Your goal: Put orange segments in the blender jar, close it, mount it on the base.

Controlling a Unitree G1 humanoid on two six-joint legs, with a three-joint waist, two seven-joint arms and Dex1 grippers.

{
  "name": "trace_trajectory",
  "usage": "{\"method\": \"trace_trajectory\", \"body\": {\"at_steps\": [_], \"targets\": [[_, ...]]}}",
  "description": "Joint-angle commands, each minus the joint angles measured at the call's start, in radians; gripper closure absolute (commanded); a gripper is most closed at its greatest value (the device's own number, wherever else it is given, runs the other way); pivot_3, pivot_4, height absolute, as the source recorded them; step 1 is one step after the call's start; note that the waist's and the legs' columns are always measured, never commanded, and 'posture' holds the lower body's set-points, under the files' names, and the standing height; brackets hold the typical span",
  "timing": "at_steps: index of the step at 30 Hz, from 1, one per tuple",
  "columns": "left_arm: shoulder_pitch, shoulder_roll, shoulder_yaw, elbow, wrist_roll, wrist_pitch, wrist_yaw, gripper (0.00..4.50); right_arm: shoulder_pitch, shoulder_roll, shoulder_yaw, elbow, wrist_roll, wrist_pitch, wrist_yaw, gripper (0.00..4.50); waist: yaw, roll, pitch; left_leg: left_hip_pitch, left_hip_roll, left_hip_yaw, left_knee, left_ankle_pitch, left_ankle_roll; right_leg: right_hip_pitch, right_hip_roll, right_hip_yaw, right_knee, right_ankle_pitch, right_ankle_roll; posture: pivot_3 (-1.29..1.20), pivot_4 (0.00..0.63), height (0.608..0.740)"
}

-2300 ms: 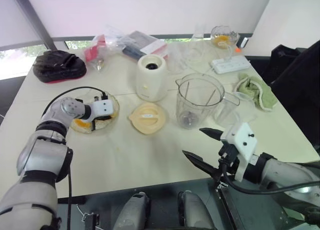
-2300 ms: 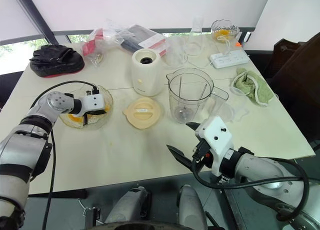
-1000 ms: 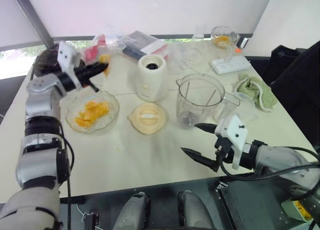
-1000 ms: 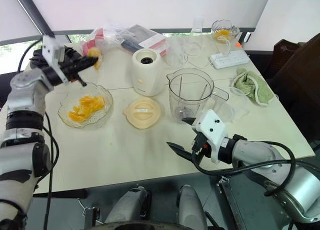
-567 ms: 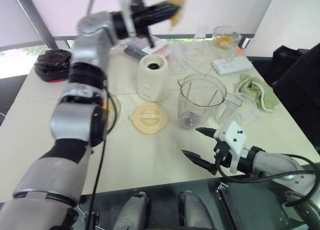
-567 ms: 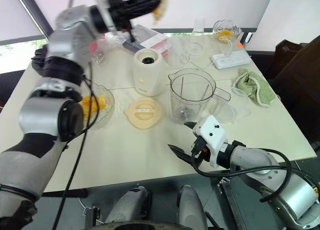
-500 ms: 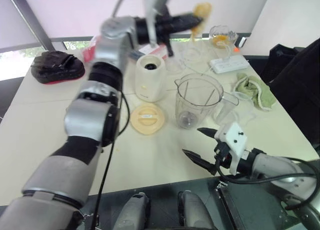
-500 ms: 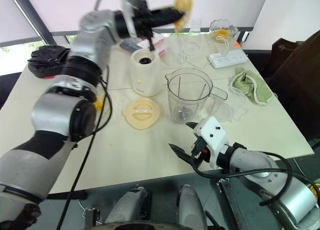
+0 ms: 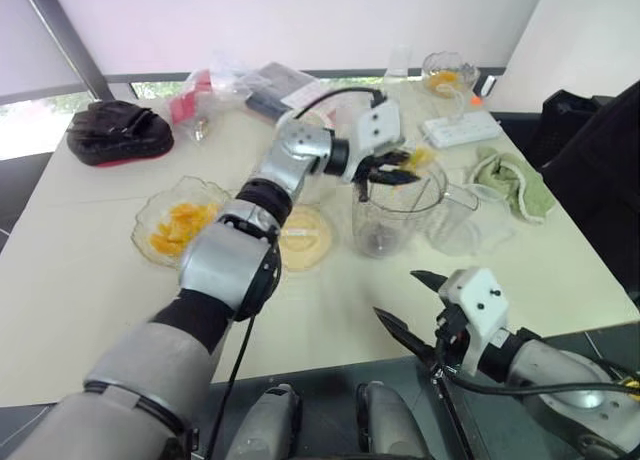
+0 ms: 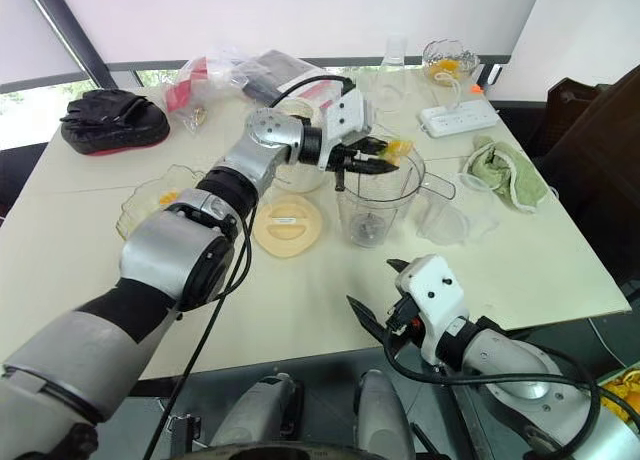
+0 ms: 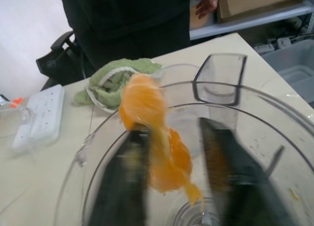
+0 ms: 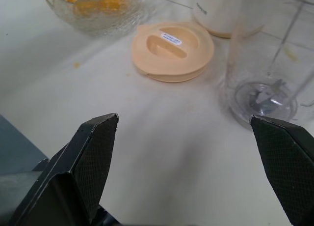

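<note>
The clear blender jar point(image 9: 392, 220) stands upright mid-table. My left gripper point(image 9: 398, 170) hovers at the jar's mouth, opening to release an orange segment point(image 11: 149, 132) that hangs between its fingers point(image 11: 122, 186) just above the rim. The segment point(image 10: 397, 148) sticks out past the fingertips over the opening. Left of the jar lies the cream lid point(image 9: 305, 238), and the white blender base point(image 10: 290, 165) is behind my arm. A glass bowl of orange segments point(image 9: 178, 222) sits at the left. My right gripper point(image 9: 400, 298) is open and empty by the table's front edge.
A clear measuring cup point(image 9: 455, 220) stands right of the jar, with a green cloth point(image 9: 515, 175) and a power strip point(image 9: 460, 130) beyond. A glass dish point(image 9: 445, 75), bags point(image 9: 250, 80) and a black pouch point(image 9: 115, 130) line the back. A person in dark clothes point(image 11: 127, 19) stands past the table.
My left arm lifted a segment out of the bowl, swung high across the table and came down to the jar's mouth. My right gripper stayed open near the front edge.
</note>
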Motion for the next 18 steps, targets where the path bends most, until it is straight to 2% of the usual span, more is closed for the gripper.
{"method": "trace_trajectory", "body": {"at_steps": [1, 13, 18], "targets": [[-0.001, -0.003, 0.012, -0.026, 0.002, -0.045, -0.005, 1.24, 0.015, -0.003, -0.027, -0.039, -0.01, -0.015, 0.004, 0.03, 0.001, 0.0, 0.0, 0.0, 0.0, 0.0, 0.0, 0.0, 0.0, 0.0, 0.0, 0.0, 0.0, 0.0, 0.0, 0.0, 0.15, 0.74], [-0.078, 0.038, 0.277, -0.096, -0.231, 0.019, 0.105, 1.24, 0.119, 0.0, -0.157, 0.033, -0.053, -0.041, 0.121, 0.03, 0.001, 0.0, 0.0, 0.0, 0.0, 0.0, 0.0, 0.0, 0.0, 0.0, 0.0, 0.0, 0.0, 0.0, 0.0, 0.0, 0.15, 0.74], [-0.011, 0.093, 0.308, -0.233, -0.304, 0.1, 0.027, 1.24, 0.189, 0.039, -0.217, 0.086, -0.121, -0.101, 0.153, 0.03, -0.001, 0.0, 0.0, 0.0, 0.0, 0.0, 0.0, 0.0, 0.0, 0.0, 0.0, 0.0, 0.0, 0.0, 0.0, 0.0, 0.15, 0.74]]}}
